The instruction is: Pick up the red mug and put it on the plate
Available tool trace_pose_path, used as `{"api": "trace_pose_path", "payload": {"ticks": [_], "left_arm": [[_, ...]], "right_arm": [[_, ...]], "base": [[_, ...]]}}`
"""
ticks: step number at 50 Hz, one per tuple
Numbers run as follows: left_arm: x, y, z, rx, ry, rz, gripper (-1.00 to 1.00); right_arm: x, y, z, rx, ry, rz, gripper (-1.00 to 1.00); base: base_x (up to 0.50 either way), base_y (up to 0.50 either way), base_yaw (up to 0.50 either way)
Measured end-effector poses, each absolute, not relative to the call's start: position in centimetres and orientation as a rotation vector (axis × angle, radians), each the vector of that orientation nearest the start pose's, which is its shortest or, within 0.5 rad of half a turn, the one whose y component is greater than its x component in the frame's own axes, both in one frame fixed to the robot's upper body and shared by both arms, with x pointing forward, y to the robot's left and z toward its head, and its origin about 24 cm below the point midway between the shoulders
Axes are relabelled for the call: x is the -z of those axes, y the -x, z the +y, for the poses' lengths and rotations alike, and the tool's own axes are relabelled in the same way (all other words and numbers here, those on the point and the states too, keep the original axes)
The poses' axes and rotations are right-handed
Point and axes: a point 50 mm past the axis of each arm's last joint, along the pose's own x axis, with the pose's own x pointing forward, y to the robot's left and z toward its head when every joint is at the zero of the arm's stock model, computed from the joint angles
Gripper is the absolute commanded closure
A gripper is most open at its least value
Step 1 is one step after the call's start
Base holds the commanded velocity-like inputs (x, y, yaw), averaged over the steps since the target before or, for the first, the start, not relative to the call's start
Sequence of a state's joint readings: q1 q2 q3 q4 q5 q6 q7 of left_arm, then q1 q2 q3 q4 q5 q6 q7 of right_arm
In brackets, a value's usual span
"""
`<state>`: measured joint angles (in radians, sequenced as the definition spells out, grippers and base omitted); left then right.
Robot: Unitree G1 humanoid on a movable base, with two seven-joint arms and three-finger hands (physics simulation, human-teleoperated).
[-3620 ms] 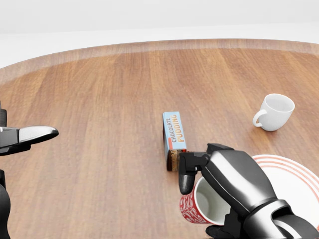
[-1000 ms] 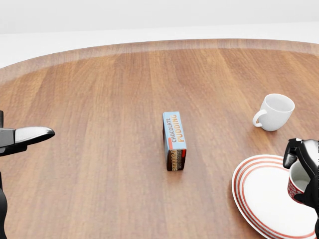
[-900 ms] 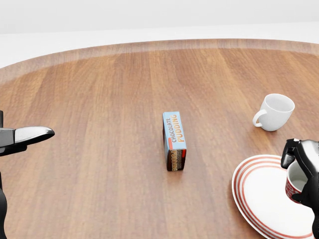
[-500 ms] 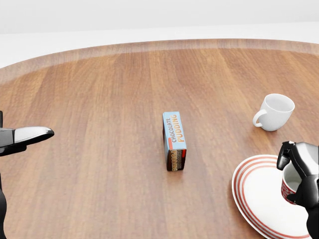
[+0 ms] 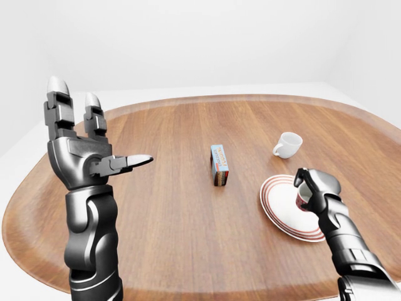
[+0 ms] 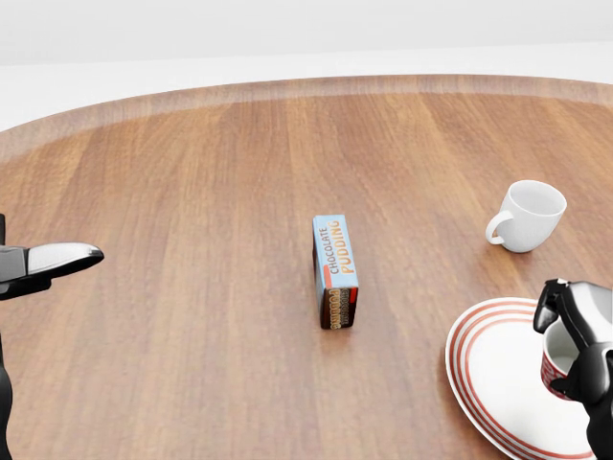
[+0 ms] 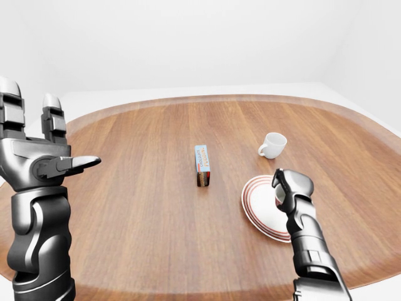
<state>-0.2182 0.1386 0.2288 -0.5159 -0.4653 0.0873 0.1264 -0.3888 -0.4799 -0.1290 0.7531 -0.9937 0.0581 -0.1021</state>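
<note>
Red mug (image 6: 557, 359) upright over red-ringed white plate (image 6: 498, 383), right hand (image 6: 575, 331) gripping it.

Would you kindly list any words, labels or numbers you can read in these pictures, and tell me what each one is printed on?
"CHOCOLATE PUDDING": on the top face of the pudding box, which lies on the wooden table.
Print on the end face of the box: too small and blurred to read.
Red mug, white mug and striped plate: no readable text shows.
</note>
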Motion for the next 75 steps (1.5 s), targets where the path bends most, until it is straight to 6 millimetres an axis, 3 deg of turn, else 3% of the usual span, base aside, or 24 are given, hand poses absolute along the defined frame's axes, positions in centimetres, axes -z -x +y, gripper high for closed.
{"api": "trace_pose_path", "payload": {"ticks": [20, 37, 75], "left_arm": [[-20.7, -24.4, 20.0, -0.084, 0.322, -0.653, -1.0], [-20.6, -24.6, 20.1, -0.087, 0.319, -0.646, -1.0], [-20.7, -24.6, 20.3, -0.09, 0.322, -0.652, -1.0]], "right_arm": [[-3.7, -30.3, -31.3, 0.231, 1.366, 0.409, 1.0], [-3.4, -31.1, -30.3, 0.211, 1.33, 0.389, 1.0], [-0.9, -31.0, -29.8, 0.201, 1.317, 0.42, 1.0]], "base": [[0.0, 0.0, 0.0], [0.0, 0.0, 0.0], [0.0, 0.0, 0.0]]}}
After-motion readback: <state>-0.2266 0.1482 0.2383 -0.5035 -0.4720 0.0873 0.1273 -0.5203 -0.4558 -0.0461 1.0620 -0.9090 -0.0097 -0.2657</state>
